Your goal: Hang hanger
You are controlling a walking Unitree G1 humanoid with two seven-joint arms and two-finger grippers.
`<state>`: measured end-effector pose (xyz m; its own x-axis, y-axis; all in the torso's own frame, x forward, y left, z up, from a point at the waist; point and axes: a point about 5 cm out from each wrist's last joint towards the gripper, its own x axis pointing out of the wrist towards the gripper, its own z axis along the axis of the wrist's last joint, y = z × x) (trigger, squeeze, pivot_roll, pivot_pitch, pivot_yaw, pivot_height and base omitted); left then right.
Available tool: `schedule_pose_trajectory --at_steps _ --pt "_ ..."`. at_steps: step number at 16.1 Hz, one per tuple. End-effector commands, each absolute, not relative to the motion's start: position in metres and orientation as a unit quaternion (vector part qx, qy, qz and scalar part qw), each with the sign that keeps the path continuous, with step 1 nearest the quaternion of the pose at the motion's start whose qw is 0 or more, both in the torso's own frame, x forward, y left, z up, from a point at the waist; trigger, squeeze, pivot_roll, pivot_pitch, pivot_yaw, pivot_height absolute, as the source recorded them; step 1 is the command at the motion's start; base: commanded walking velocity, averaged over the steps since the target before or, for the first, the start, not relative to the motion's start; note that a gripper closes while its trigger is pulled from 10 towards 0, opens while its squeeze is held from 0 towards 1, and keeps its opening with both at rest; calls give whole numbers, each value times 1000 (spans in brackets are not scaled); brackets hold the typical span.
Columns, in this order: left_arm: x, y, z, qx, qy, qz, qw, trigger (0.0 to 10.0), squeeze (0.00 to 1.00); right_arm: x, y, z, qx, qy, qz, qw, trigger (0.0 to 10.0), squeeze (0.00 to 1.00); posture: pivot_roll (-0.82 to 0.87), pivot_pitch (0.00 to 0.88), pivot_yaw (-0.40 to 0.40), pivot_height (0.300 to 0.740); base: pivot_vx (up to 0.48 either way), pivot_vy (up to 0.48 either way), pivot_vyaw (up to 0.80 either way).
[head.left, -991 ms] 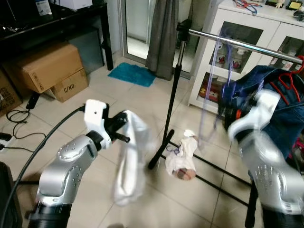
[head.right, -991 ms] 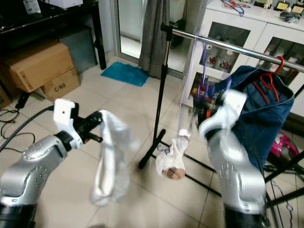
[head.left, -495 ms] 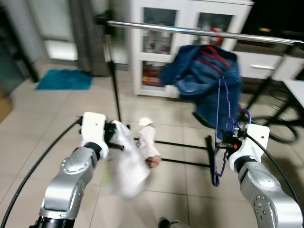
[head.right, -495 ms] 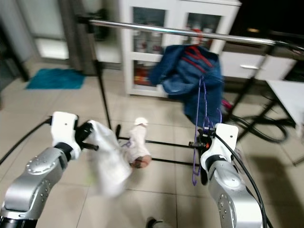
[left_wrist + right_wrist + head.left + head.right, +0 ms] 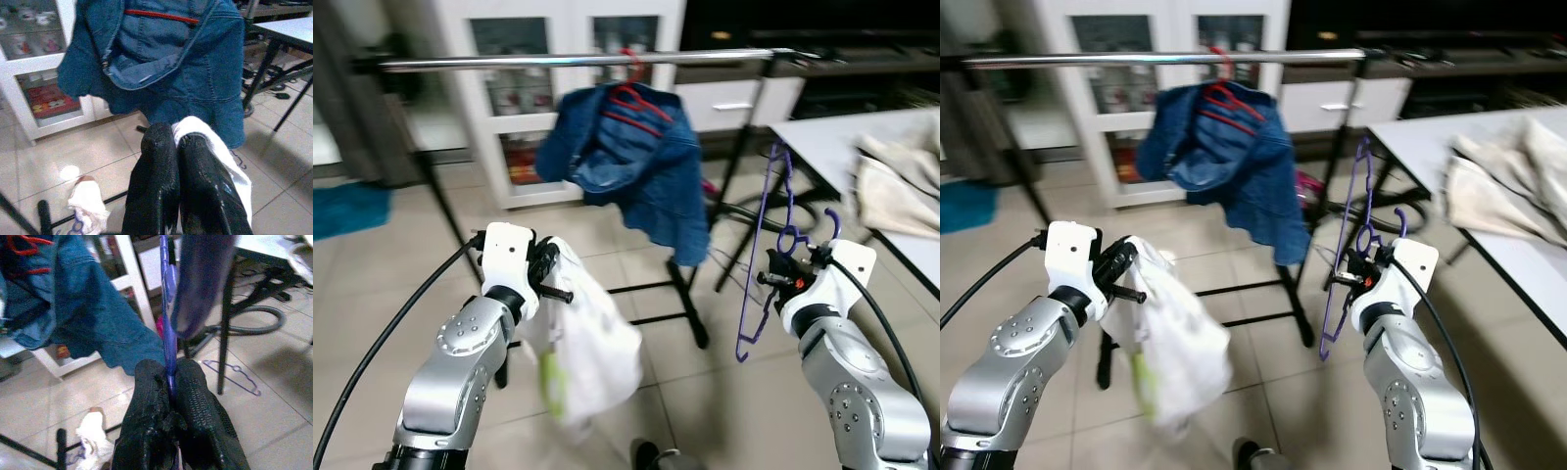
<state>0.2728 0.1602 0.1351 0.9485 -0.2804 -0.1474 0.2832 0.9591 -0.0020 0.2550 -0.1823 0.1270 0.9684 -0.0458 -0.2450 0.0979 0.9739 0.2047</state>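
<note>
rack rail [image 5: 578, 61] now overhead | R pincer [image 5: 168, 382] keeps purple hanger [image 5: 766, 245]

R gripper [image 5: 172, 382] jaws clamping purple hanger [image 5: 166, 323], denim jacket [image 5: 83, 308] behind

Head stereo pair sits high on my rig, facing fwd and down. Both eyes catch the same stretch: garment rail [image 5: 587, 61] across the top, denim jacket [image 5: 626, 157] hung mid-frame, tiled floor [image 5: 372, 284] below, both arms rising from the bottom edge. R eye is offset slightly, so things sit further left in it.

L wrist cam looks along the left tool [image 5: 178, 147], v. close to its black fingers [image 5: 156, 181]; jacket just beyond.

R wrist cam looks along the right tool [image 5: 170, 377], equally close. It shares the jacket, white cabinet [image 5: 132, 279] and floor w/ the head pair.
</note>
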Motion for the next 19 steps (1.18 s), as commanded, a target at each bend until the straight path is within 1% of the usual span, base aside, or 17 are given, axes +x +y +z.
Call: schedule_pose_trajectory --at_steps 1,2,3,4,5,6,7,8,10,14,16,19 --pt "277 160 144 3 57 -140 989 10000 0 254 -185 128 94 121 -49 987 10000 0 31 0 -9 740 0 0 -781" --pt "277 158 147 1 49 -139 989 10000 0 252 -190 128 70 124 -55 988 10000 0 31 0 -7 740 0 0 -775" --pt "278 159 148 7 44 -138 989 10000 0 252 -192 130 66 120 -57 989 10000 0 26 0 -5 740 0 0 -800" --pt "278 160 148 12 37 -135 990 10000 0 252 -194 134 82 114 -61 988 10000 0 23 0 -5 740 0 0 -800" --pt "279 159 150 13 34 -137 990 10000 0 255 -194 140 79 89 -69 990 10000 0 24 0 -7 740 0 0 -781" --pt "280 157 150 12 31 -137 990 10000 0 257 -193 141 42 84 -55 994 10000 0 27 0 -13 740 0 0 -800" --pt "279 156 151 11 30 -138 990 10000 0 258 -192 141 38 87 -55 994 10000 0 29 0 -18 740 0 0 -800" --pt "279 156 151 7 28 -136 990 10000 0 259 -190 142 39 84 -53 994 10000 0 30 0 -23 740 0 0 -800" --pt "279 158 152 7 26 -133 991 10000 0 262 -182 140 76 95 -24 992 10000 0 32 0 -24 740 0 0 -750" --pt "281 158 156 6 14 -140 990 10000 0 260 -182 138 103 101 -35 989 10000 0 28 0 -19 740 0 0 -767" --pt "283 160 158 4 8 -141 990 10000 0 260 -183 139 101 105 -37 989 10000 0 25 0 -17 740 0 0 -778" --pt "283 160 159 3 7 -141 990 10000 0 260 -183 139 99 106 -37 989 10000 0 25 0 -17 740 270 0 -775"
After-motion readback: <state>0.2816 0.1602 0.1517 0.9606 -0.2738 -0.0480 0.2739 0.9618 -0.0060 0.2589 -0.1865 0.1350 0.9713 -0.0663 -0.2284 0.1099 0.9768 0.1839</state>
